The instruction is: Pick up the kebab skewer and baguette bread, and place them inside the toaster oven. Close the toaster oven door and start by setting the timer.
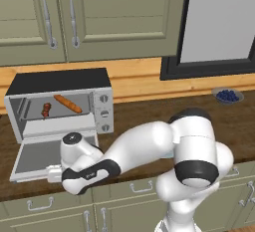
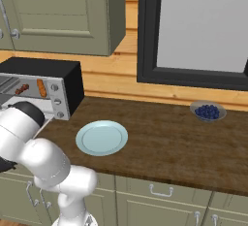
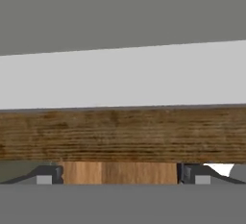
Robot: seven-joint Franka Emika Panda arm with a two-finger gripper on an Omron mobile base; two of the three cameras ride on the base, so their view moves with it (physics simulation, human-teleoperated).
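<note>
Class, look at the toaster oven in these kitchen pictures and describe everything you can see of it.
The toaster oven is a boxy silver-grey appliance with a black top, standing on the wooden counter below the cabinets. Three round knobs run down its right-hand panel. Its glass-paned door hangs open, folded down and forward to lie about flat over the counter's front edge. Inside, on the rack, lie the baguette bread and, apart to its left, the kebab skewer. The gripper, open, sits at the door's front edge.

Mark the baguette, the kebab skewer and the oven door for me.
baguette bread (image 1: pixel 67 103), left base view, mid-loaf.
kebab skewer (image 1: pixel 46 109), left base view, red-brown chunks.
toaster oven door (image 1: pixel 40 154), left base view, glass pane.
</note>
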